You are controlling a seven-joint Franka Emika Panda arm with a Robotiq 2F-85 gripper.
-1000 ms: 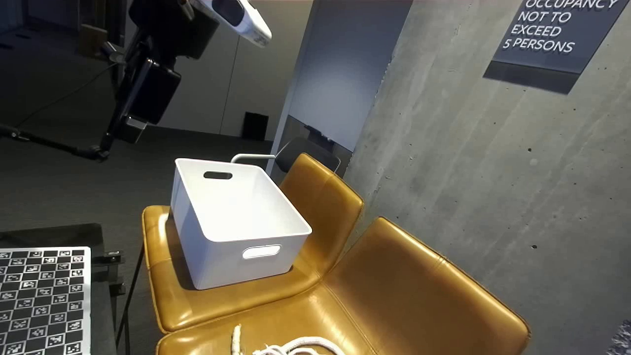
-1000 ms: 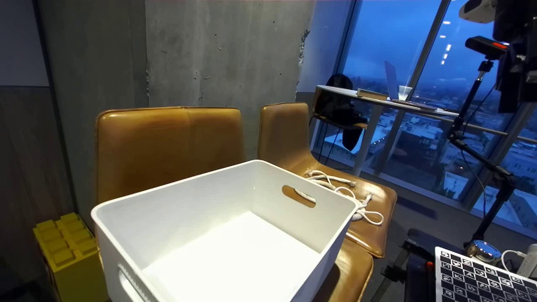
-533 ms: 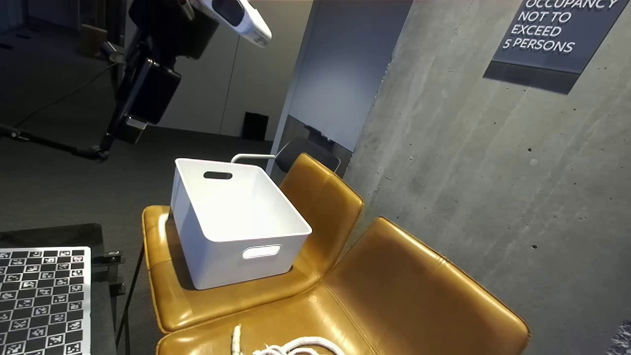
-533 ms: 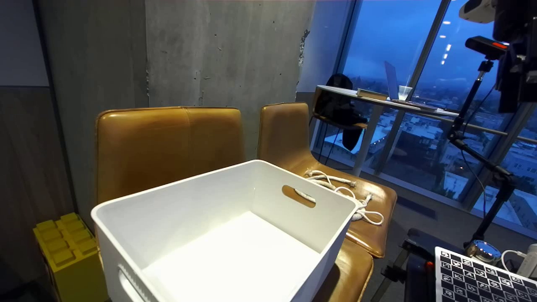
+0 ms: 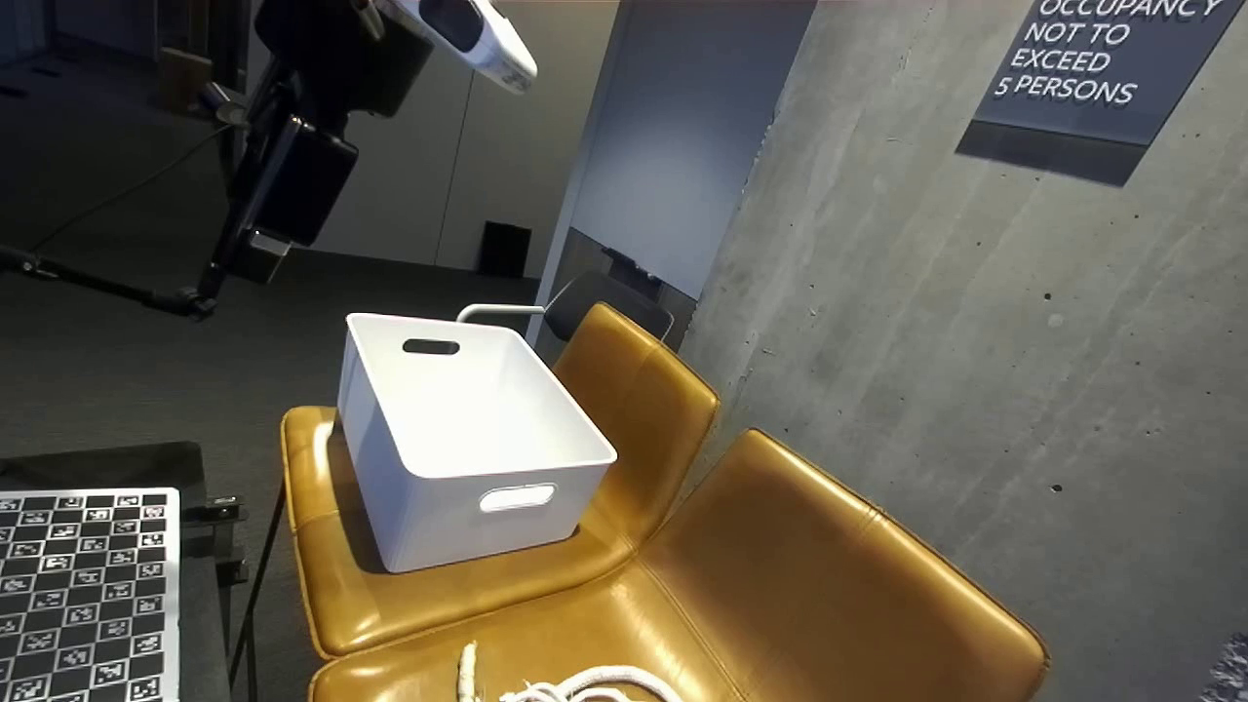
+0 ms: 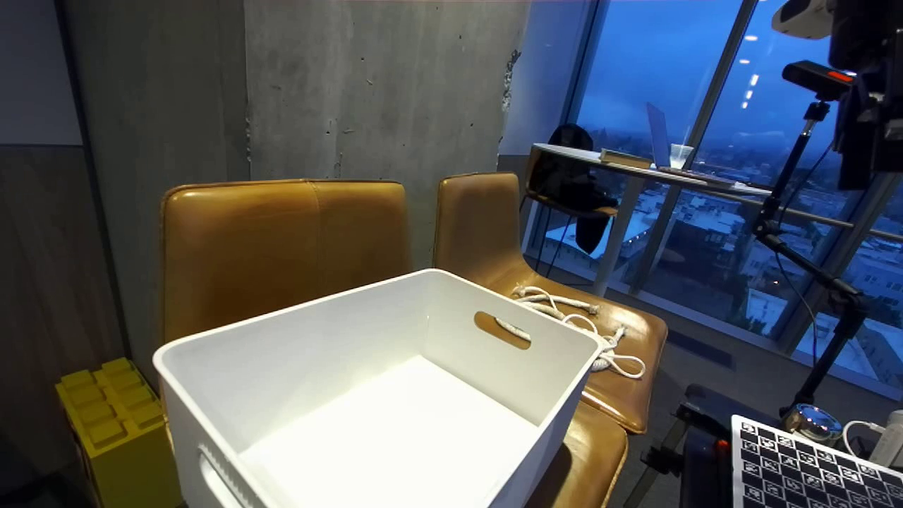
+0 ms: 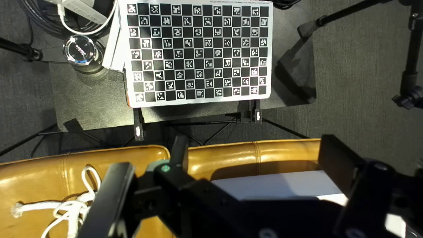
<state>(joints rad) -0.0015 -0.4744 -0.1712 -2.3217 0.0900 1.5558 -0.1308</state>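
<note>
**Open pincer [image 7: 228, 162] above a white bin [image 5: 439, 522] and a white rope [image 7: 74, 211] on two tan chairs [image 5: 838, 565]**

In the wrist view, the pincer enters from the bottom, its black fingers [image 7: 340, 162] spread wide apart, with parts of the chair seats showing in the gap. The rope lies just beside the finger at the left of that view; a pale wall of the bin shows between the fingers and runs behind the one at the right. In an exterior view, the white robot arm [image 5: 502, 58] reaches in at the top, well above the bin; the dark parts below it are hard to make out.

The bin is deep, rectangular and open-topped, upright on its chair seat, leaving a strip of leather bare along the seat's front edge. An oval slot is cut into each short end. The rope lies in a loose, knotted heap on the neighbouring seat; one loop reaches toward that seat's front edge, and a frayed end points away from the bin.

Facing the seats' front edges is a dark tabletop [image 7: 89, 109]. A checkered board [image 7: 198, 53] lies close to the edge nearest the chairs, and a container [image 7: 79, 51] with a shiny round lid stands just beside it. Behind the chairs rises a grey concrete wall [image 5: 936, 341] bearing an occupancy sign [image 5: 1082, 93]. A yellow studded block [image 6: 120, 437] sits beside the bin's chair.
</note>
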